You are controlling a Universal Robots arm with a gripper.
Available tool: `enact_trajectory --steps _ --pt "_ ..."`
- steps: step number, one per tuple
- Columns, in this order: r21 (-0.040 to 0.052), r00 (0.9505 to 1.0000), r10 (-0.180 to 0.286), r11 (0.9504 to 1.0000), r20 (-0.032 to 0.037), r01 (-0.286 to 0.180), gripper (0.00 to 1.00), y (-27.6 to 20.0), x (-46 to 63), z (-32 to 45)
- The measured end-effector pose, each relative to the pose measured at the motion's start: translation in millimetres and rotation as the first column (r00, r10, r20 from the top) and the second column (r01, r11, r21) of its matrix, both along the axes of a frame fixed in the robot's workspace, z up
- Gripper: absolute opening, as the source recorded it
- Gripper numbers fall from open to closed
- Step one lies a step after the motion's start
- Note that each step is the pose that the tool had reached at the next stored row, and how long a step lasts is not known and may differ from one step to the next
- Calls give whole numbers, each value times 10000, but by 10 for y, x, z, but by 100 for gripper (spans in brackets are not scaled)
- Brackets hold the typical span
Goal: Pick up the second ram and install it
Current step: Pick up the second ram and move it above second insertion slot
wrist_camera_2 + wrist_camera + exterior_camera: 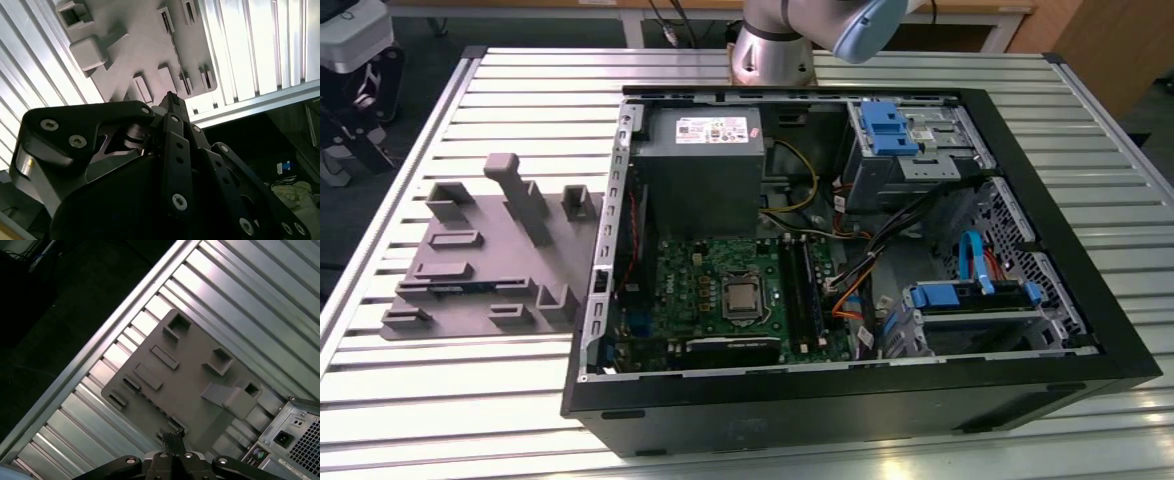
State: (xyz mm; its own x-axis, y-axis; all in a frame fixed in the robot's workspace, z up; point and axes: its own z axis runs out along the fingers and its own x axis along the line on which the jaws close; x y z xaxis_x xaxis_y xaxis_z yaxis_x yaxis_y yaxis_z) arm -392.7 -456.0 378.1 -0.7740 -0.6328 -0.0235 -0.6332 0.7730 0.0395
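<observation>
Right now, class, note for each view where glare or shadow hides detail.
Second wrist view: table slats blown out white, the hand a dark silhouette. First wrist view: bright streaks on the slats, tray evenly lit, blackness beyond the table edge. Exterior view: glare on the slats at left, case interior dim.

We are looking at a workshop or a lab: an open computer case (854, 412) is lying on a ribbed metal table (440, 400), and a robot arm (771, 55) is standing there too.

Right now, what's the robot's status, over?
Gripper shut, hovering over grey holder tray. Second ram in a tray slot, not gripped. No obstruction seen.
</observation>
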Motion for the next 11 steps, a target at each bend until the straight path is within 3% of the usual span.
enact_trajectory --steps 11 --pt "-1 9973 739 9973 -1 -739 11 0 -11 -8"
